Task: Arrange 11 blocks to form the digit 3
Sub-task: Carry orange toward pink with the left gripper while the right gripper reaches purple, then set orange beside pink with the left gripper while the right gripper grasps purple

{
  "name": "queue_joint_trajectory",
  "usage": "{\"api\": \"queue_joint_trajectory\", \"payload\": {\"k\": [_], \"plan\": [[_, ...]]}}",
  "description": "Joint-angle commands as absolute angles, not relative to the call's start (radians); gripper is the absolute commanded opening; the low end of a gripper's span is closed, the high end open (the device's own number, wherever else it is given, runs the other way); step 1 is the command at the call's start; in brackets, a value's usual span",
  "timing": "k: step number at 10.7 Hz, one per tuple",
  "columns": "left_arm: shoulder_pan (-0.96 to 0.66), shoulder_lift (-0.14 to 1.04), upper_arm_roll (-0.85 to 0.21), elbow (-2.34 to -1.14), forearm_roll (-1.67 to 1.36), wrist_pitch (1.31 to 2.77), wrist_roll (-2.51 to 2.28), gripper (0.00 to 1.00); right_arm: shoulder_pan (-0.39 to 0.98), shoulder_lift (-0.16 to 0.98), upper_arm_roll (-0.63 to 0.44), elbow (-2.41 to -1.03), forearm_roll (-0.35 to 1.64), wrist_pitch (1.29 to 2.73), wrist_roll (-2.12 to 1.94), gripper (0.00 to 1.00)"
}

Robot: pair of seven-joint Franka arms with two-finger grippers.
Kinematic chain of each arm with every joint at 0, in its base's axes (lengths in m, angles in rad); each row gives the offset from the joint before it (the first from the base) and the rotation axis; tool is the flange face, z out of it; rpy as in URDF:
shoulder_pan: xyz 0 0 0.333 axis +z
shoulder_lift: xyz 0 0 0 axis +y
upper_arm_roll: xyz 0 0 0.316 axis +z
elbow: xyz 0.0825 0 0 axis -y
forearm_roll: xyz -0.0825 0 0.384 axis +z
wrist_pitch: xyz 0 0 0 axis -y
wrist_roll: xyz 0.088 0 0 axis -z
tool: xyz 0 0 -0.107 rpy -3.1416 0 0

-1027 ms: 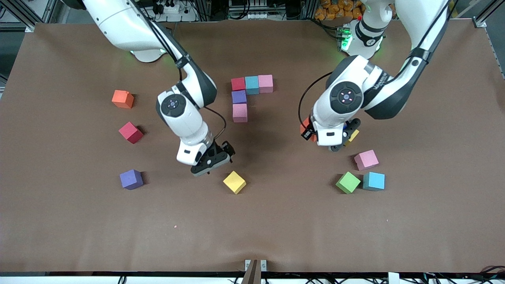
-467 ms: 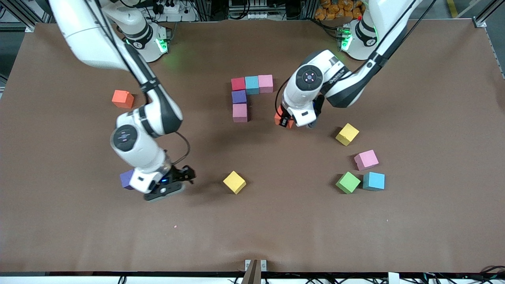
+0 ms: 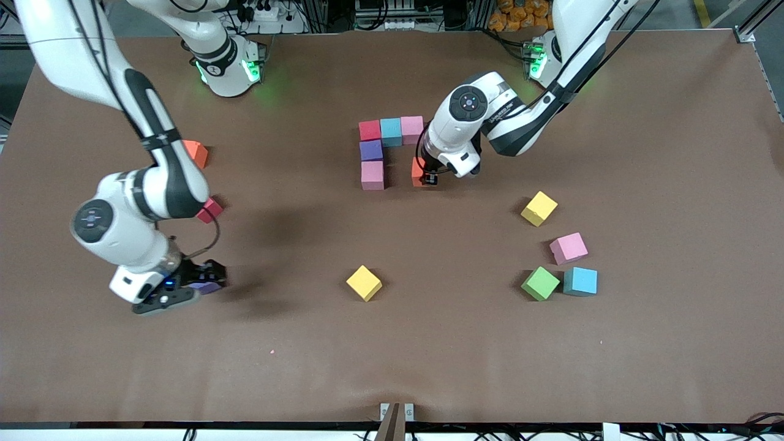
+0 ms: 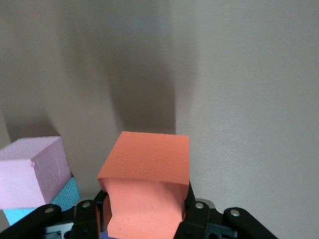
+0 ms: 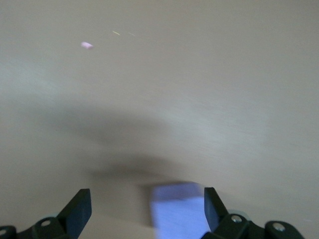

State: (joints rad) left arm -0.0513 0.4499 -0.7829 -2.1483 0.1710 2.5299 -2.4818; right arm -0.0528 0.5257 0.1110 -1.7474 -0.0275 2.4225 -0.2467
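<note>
The partial digit 3 [image 3: 384, 147] lies mid-bench toward the arms' bases: a row of red block [image 3: 369, 130], teal-blue block [image 3: 391, 131] and pink block [image 3: 412, 129]; below the red one, nearer the front camera, a purple block [image 3: 371, 150] and a second pink block [image 3: 372, 174] form a column, each touching the next. The left gripper [image 3: 429, 174] has its jaws closed on an orange block [image 4: 147, 189], held beside the second pink block with a gap between; in the left wrist view the orange block sits between the fingers [image 4: 194, 214]. The right gripper [image 3: 199, 288] moves with jaws wide open well above a loose purple block [image 5: 179, 209] toward the right arm's end of the bench; no grip shows. Loose blocks on the brown bench [image 3: 429, 355]: another orange block [image 3: 196, 152] and another red block [image 3: 210, 209] near the right arm; a yellow block [image 3: 364, 283] in the middle; a second yellow block [image 3: 539, 208], a third pink block [image 3: 568, 248], a green block [image 3: 540, 283] and a second teal-blue block [image 3: 580, 281] toward the left arm's end, the last two touching.
</note>
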Motion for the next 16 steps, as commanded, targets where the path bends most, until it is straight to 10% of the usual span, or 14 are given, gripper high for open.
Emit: {"api": "queue_joint_trajectory", "payload": {"k": [1,14,15,16], "plan": [[-0.064,0.488,-0.782,-2.158,0.176,2.582,-2.597,0.32,-0.104,0.509,0.124,-1.784,-0.032,2.425,-0.308,1.0],[-0.192,0.637,-0.703,-2.048,0.186,2.677,-2.642,0.3,-0.097,0.621,0.12,-1.845,-0.04,2.51,-0.396,1.0],[-0.192,0.635,-0.701,-2.046,0.184,2.677,-2.643,0.3,-0.104,0.623,0.121,-1.845,-0.041,2.511,-0.406,0.94],[-0.192,0.637,-0.701,-2.042,0.183,2.678,-2.642,0.3,-0.106,0.618,0.121,-1.844,-0.04,2.508,-0.451,0.65]]}}
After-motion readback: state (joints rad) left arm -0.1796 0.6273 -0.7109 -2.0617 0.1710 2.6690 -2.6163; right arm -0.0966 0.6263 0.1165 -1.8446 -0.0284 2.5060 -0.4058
